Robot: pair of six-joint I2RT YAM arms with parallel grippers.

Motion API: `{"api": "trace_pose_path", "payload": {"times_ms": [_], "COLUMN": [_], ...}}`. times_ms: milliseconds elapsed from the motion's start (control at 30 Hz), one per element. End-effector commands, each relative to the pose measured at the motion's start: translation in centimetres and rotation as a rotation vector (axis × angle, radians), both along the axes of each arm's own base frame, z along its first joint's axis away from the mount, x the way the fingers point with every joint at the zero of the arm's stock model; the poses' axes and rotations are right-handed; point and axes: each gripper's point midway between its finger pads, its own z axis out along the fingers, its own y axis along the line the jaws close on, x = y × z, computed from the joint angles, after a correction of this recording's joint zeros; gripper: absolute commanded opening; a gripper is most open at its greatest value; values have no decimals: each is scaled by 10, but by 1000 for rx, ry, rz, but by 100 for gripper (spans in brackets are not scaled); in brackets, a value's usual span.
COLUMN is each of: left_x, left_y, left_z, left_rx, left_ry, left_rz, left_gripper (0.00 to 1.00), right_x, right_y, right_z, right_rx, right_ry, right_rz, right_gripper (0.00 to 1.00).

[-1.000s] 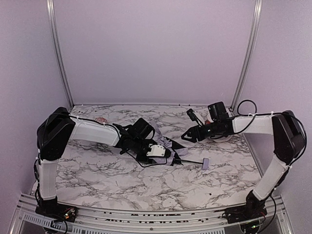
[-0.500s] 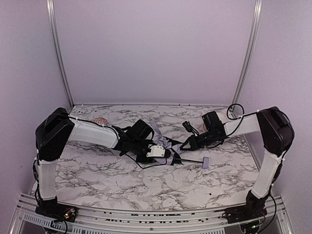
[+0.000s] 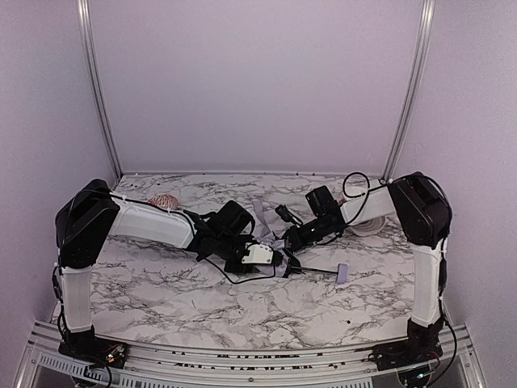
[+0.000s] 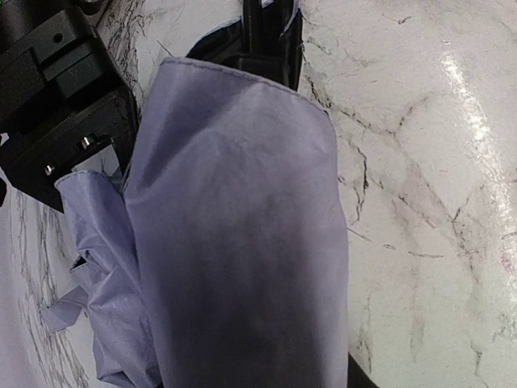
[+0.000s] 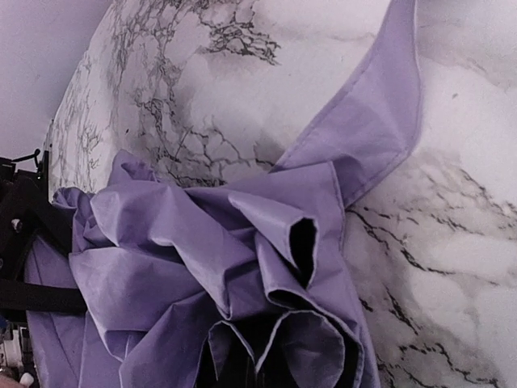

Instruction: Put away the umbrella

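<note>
The umbrella (image 3: 271,236) lies mid-table as a crumpled lavender bundle. Its thin black shaft (image 3: 315,269) runs right to the small lavender handle (image 3: 341,272). My left gripper (image 3: 262,257) is closed around the bundle from the left. Lavender fabric (image 4: 234,242) fills the left wrist view and hides the fingers. My right gripper (image 3: 287,242) meets the bundle from the right and is shut into its folds. In the right wrist view, bunched fabric (image 5: 186,267) with black lining gathers over the hidden jaws.
A pink patterned ball (image 3: 164,200) sits at the back left behind my left arm. A white dish (image 3: 370,227) stands under my right forearm. The marble table (image 3: 202,307) is walled on three sides. The right gripper's black body (image 4: 56,97) shows in the left wrist view.
My right arm has swung left from the dish to the umbrella, and its gripper has shut in the fabric. My left gripper has narrowed on the bundle and barely moved.
</note>
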Motion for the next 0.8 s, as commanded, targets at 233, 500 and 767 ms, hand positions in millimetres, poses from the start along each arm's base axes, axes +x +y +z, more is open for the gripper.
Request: {"api": "trace_pose_path", "payload": {"times_ms": [233, 500, 767], "left_x": [-54, -80, -96], "left_y": [4, 37, 48], "left_z": [-27, -48, -70], "left_rx": [95, 183, 281], "left_ry": [260, 555, 702], "left_rz": [-32, 138, 223], "left_gripper": [25, 24, 21], "right_x": [-37, 30, 47], "right_y": [40, -34, -68], "right_z": [-10, 39, 102], "right_rx": [101, 63, 46], "right_ry": [63, -65, -271], "right_rz": [280, 4, -89], "right_gripper": [8, 30, 35]}}
